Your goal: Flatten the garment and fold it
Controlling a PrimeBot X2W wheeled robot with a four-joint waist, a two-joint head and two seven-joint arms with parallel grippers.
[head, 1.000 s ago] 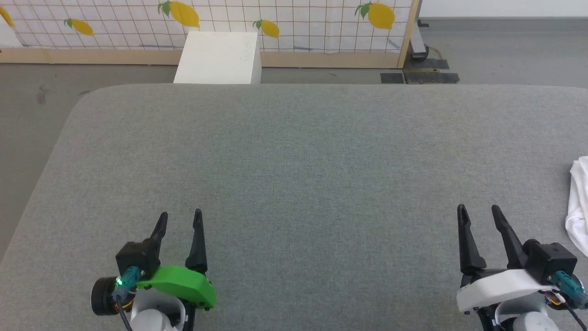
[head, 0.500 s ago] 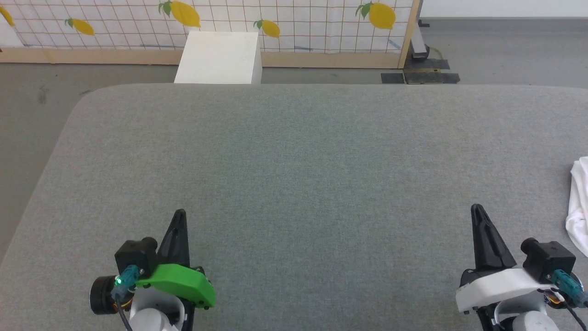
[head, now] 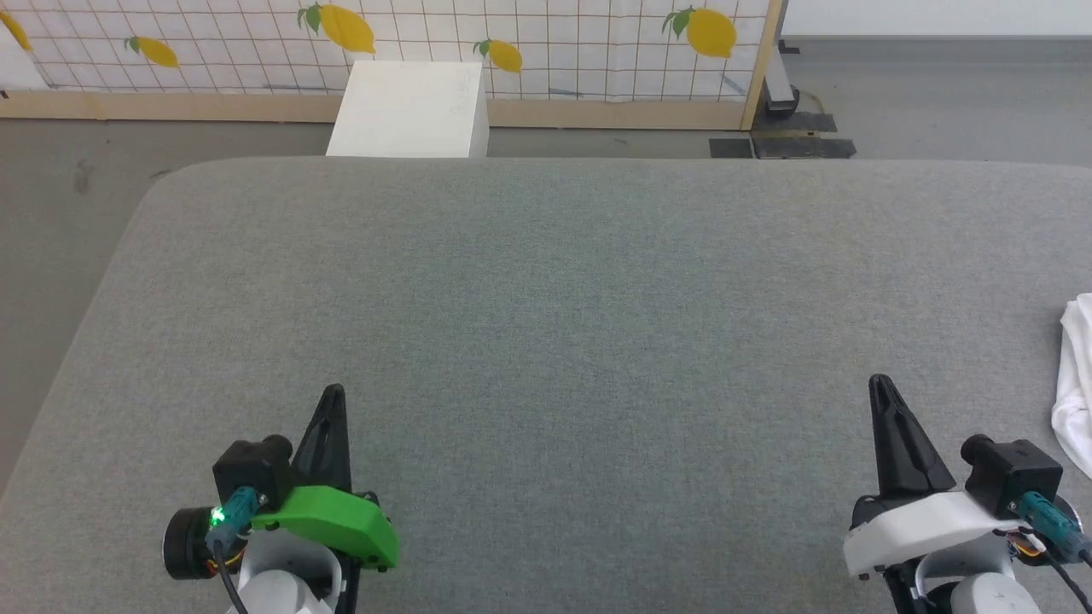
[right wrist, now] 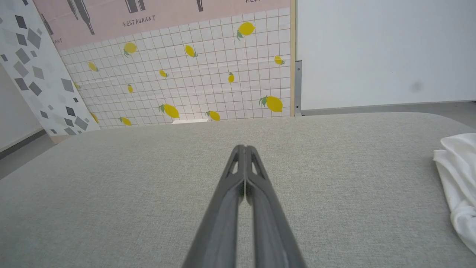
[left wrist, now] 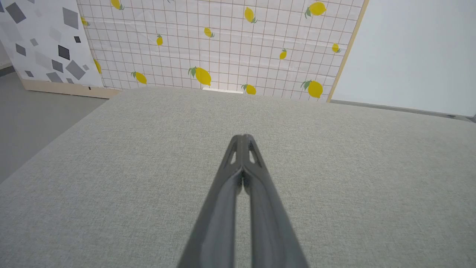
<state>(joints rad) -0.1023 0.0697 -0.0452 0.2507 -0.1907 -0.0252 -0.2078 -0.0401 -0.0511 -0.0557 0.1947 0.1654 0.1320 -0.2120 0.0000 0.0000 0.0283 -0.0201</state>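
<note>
The left gripper point(head: 333, 390) had its two dark fingers pressed together into one point, holding nothing, low over the near left part of the grey table point(head: 546, 290) with its fingers pointing straight away from the robot. The right gripper point(head: 879, 380) matched it at the near right, fingers likewise pressed tip to tip and empty, also aimed away. Both wrists sat level, green cover on the left, white cover on the right. Just right of the right gripper, apart from it, the garment point(head: 1077, 384) lay crumpled at the table's right side; its visible part ran lengthwise from near to far and was cut off by the picture edge, so its full lie could not be told. The right wrist view gave its soft folds more clearly. The head view showed a white box point(head: 409, 107) on the floor beyond the table's far edge, before a lemon-patterned panel point(head: 554, 43); the right wrist view showed a pink poster point(right wrist: 167, 15) above that panel.
</note>
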